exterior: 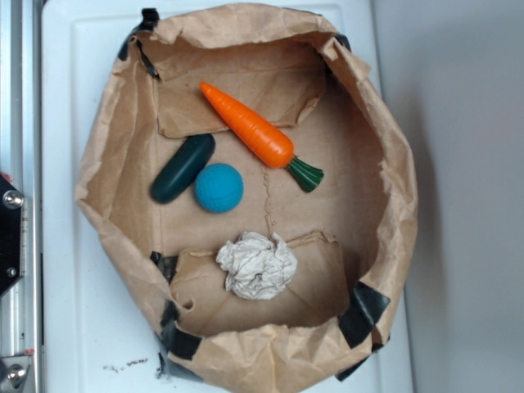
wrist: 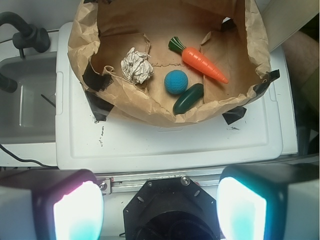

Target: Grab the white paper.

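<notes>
Claw (wrist: pixel 160 210) spread wide, well apart from the white paper (exterior: pixel 256 264).

One brown paper bag (exterior: pixel 385 164), rolled down into a shallow basin, sits on one white plastic lid (exterior: pixel 74 98). Inside it lie four loose items: one white paper (exterior: pixel 257 265) crumpled into a ball, one blue ball (exterior: pixel 219 187), one orange toy carrot (exterior: pixel 250 127) (green stem end included, so it counts once) and one dark green cucumber-shaped piece (exterior: pixel 182 168). In the wrist view all four sit ahead of the one gripper (wrist: pixel 159 207), whose two glowing pads (wrist: pixel 77 210) are wide apart, with nothing between them.
</notes>
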Motion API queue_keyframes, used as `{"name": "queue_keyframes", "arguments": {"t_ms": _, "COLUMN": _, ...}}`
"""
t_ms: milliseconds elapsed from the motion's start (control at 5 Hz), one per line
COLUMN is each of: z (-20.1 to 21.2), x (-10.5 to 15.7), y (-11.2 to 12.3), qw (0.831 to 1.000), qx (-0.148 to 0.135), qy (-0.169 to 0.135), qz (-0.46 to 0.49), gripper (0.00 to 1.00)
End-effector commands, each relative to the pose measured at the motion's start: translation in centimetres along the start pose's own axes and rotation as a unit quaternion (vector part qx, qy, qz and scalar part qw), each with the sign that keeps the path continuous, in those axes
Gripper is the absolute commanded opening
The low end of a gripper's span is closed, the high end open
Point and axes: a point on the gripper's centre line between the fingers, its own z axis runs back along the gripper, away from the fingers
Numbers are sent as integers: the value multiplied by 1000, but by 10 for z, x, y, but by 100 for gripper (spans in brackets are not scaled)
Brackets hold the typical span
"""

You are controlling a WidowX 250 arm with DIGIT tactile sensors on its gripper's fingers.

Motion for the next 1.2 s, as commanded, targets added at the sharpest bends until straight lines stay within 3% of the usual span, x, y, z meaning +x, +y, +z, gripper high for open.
{"name": "queue_keyframes", "arguments": {"t_ms": 0, "z": 0, "x": 0, "y": 0, "qw": 1000, "qx": 0, "qy": 0, "qz": 0, "gripper": 100}}
{"name": "queue_keyframes", "arguments": {"t_ms": 400, "z": 17, "x": 14, "y": -20, "qw": 998, "qx": -31, "qy": -15, "qz": 43, "gripper": 100}}
{"name": "queue_keyframes", "arguments": {"t_ms": 1000, "z": -35, "x": 75, "y": 5, "qw": 999, "qx": -8, "qy": -3, "qz": 32, "gripper": 100}}
